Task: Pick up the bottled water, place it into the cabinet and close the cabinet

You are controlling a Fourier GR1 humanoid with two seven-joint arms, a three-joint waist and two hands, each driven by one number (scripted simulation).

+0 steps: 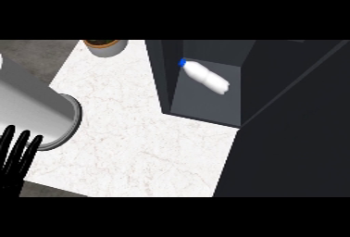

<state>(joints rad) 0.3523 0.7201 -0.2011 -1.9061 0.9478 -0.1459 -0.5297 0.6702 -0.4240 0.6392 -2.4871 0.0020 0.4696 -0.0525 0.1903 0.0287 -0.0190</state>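
Observation:
The bottled water (206, 76), white with a blue cap, lies on its side inside the dark cabinet (205, 104), on its floor near the back. The cabinet's door (294, 129) stands open and fills the right side of the head view as a large dark panel. My left hand (16, 155) shows at the lower left edge with its black fingers straight and pointing up, holding nothing. It is far from the cabinet. No right hand appears in the view.
A large grey cylinder (37, 109) reaches in from the left over the white marble counter (130, 139). A grey pot with a brown top (104, 46) stands at the back edge.

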